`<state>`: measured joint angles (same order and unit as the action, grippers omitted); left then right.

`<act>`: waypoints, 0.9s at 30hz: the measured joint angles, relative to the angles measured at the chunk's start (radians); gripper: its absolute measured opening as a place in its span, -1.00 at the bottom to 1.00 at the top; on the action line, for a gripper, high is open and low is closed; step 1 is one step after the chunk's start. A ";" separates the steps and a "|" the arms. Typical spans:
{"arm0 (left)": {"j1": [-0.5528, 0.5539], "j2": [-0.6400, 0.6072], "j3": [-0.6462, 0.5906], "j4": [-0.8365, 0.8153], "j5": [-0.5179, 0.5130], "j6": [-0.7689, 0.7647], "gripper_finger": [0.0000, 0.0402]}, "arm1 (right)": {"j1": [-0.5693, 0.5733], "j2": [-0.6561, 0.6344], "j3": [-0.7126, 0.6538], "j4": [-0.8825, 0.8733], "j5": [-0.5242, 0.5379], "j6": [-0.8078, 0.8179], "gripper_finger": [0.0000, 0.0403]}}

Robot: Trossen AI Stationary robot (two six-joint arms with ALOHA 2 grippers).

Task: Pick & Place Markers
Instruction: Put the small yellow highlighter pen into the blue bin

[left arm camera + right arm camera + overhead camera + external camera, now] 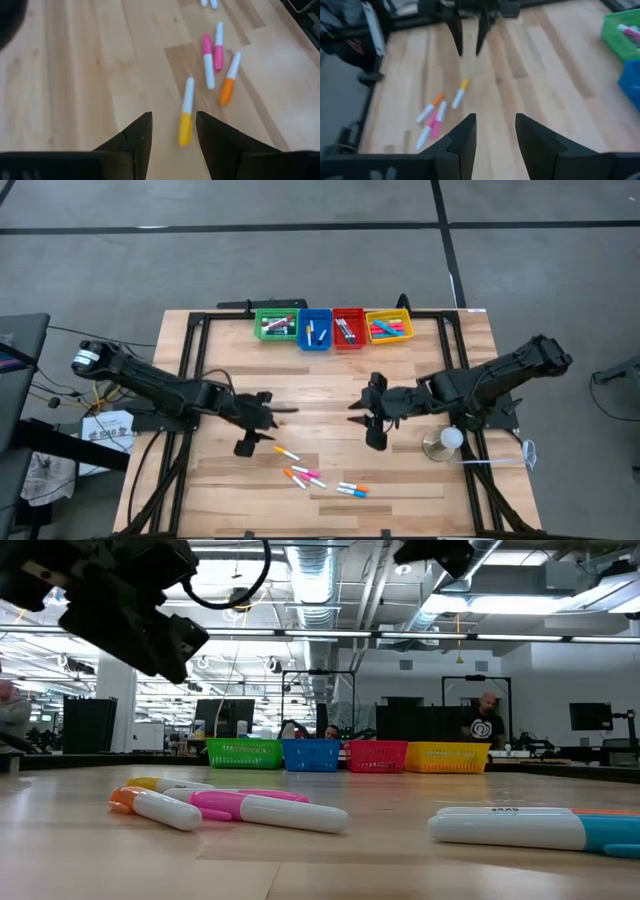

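Several markers lie flat on the wooden table near its near edge: a yellow-and-white marker [287,452] [186,111], pink and orange ones [303,476] [215,55], and a blue-and-white one [352,489]. More markers sit in the four bins [332,328]. My left gripper [285,411] [172,132] hovers open above the table, just short of the yellow marker. My right gripper [357,412] [495,132] hangs open mid-table, facing the left gripper.
Green, blue, red and yellow bins [340,754] stand in a row at the table's far edge. A round white object [445,441] lies by the right arm. Black frame rails run along both table sides. People show in the room beyond the table.
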<state>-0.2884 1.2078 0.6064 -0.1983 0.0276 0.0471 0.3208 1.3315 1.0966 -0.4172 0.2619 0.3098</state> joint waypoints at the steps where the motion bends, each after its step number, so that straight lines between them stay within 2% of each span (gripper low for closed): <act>1: -0.014 0.018 0.000 0.021 -0.005 0.000 -0.25 | 0.009 0.000 -0.013 0.033 0.001 0.013 -0.36; 6: -0.045 0.137 0.000 0.132 -0.021 0.000 -0.28 | 0.042 0.002 -0.061 0.112 0.020 0.063 -0.36; 13: -0.047 0.300 0.000 0.180 -0.015 0.000 -0.33 | 0.068 0.033 -0.068 0.123 0.059 0.084 -0.36; 27: -0.065 0.367 0.001 0.264 0.025 -0.002 -0.39 | 0.070 0.032 -0.068 0.126 0.072 0.110 -0.36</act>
<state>-0.3534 1.5750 0.6071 0.0656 0.0522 0.0455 0.3904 1.3640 1.0286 -0.2915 0.3336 0.4194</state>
